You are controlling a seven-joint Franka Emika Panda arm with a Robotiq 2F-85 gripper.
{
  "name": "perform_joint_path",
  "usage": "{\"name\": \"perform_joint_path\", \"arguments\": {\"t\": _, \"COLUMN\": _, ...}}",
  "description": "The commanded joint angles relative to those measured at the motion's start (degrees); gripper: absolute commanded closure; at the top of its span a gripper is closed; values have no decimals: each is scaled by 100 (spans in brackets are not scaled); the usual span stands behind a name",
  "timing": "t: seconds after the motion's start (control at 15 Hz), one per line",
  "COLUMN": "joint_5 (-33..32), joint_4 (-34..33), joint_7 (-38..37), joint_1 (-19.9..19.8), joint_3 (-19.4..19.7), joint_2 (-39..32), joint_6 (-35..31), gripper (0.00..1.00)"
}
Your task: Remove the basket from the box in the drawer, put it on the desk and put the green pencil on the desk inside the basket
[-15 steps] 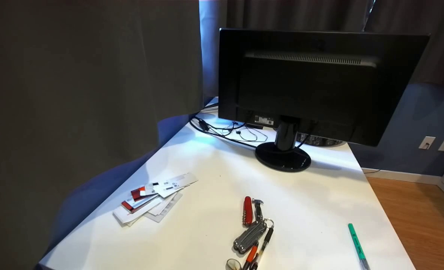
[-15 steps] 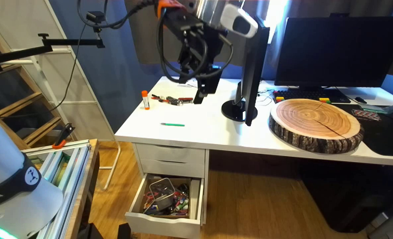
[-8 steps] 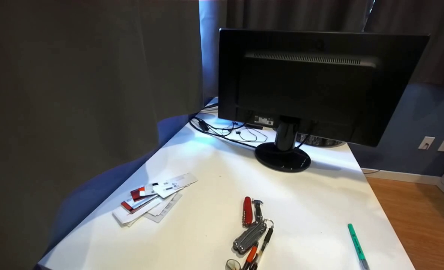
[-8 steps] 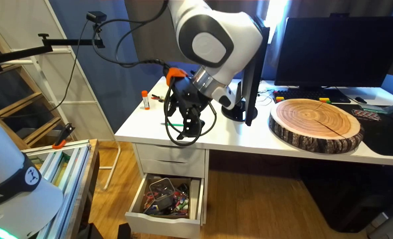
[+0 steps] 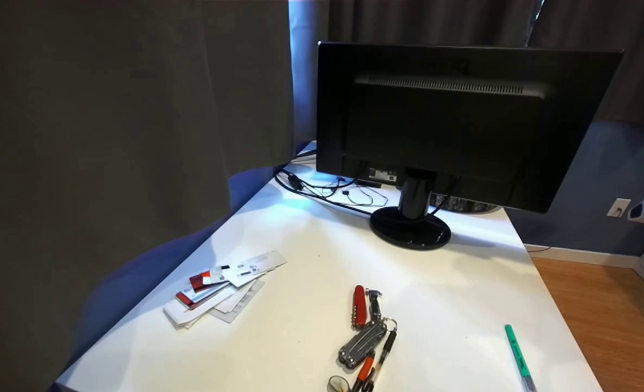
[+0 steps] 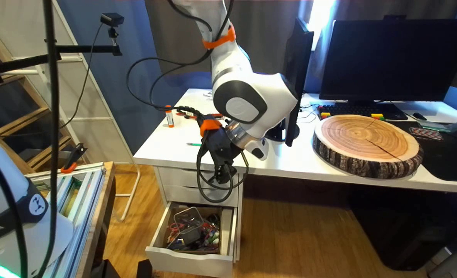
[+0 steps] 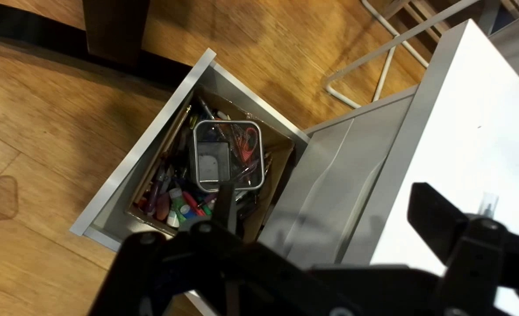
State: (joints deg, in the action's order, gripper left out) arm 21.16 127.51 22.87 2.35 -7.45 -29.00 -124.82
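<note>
1. Basket: you find the wire-mesh basket (image 7: 211, 153) in the cardboard box (image 7: 279, 164), inside the pulled-out drawer (image 6: 191, 263).
2. Box contents: note the markers (image 7: 179, 204) and other mixed stationery packed around the basket, within the drawer.
3. Gripper: your gripper (image 7: 323, 193) hangs above the drawer, its fingers (image 7: 434, 217) spread wide. In the wrist view, one finger overlaps the basket's rim; in an exterior view, you see the gripper apart from the basket and above it.
4. Pen: the green pen (image 5: 519, 354) lies flat on the white desk (image 6: 170, 143), above the drawer. In an exterior view, the end of your arm (image 6: 240, 106) hides part of it.
5. Tools: above the drawer, farther back than the pen, locate the red pocket knife (image 5: 359, 306) and the folded multi-tool (image 5: 362, 344).
6. Glue stick: in an exterior view, the glue stick (image 6: 169, 117) stands upright above the drawer's left side.
7. Monitor: in that same view, the edge-on monitor (image 6: 299, 54) stands above and right of the drawer; the bark-edged wood slab (image 6: 367, 135) lies farther right.
</note>
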Motion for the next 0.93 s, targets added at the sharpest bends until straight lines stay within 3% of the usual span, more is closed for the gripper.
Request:
{"name": "perform_joint_path", "arguments": {"t": 0.0, "joint_5": -78, "joint_4": -35, "joint_7": -47, "joint_1": -142, "joint_3": -128, "joint_2": -32, "joint_6": -11, "gripper": 0}}
{"name": "perform_joint_path", "arguments": {"t": 0.4, "joint_5": -431, "joint_4": 251, "joint_7": -9, "joint_1": -75, "joint_3": -81, "joint_2": -164, "joint_6": -418, "gripper": 0}}
{"name": "perform_joint_path", "arguments": {"t": 0.87, "joint_5": -401, "joint_4": 1056, "joint_7": 561, "joint_1": -322, "joint_3": -613, "joint_2": -836, "joint_6": -2917, "gripper": 0}}
